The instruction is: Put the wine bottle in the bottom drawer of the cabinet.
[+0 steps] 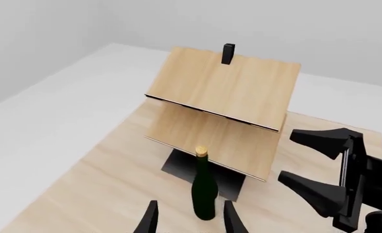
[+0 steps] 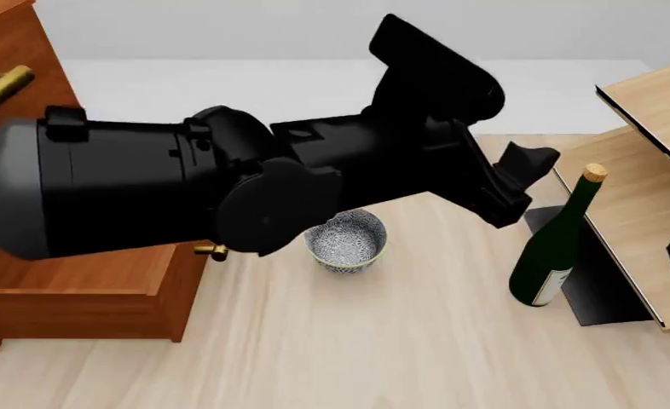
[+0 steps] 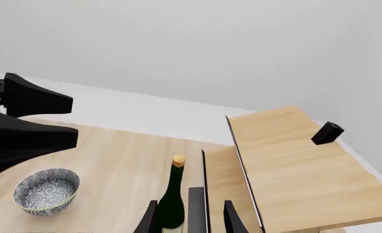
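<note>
We see a dark green wine bottle (image 2: 548,247) with a tan cork, a blue-and-white speckled bowl (image 2: 345,239), and a reddish-brown cabinet (image 2: 73,281).

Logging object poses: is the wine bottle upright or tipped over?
Upright. The wine bottle stands on its base on the table, cork up, leaning slightly in the front view.

Patterned bowl (image 2: 347,240): upright on the light-wood tabletop (image 2: 403,341), near centre in the front view. Pale wooden shelf unit (image 2: 654,170): at 3 o'clock from the bowl, well apart. Small black block (image 1: 228,53): on the shelf unit's top panel.
</note>
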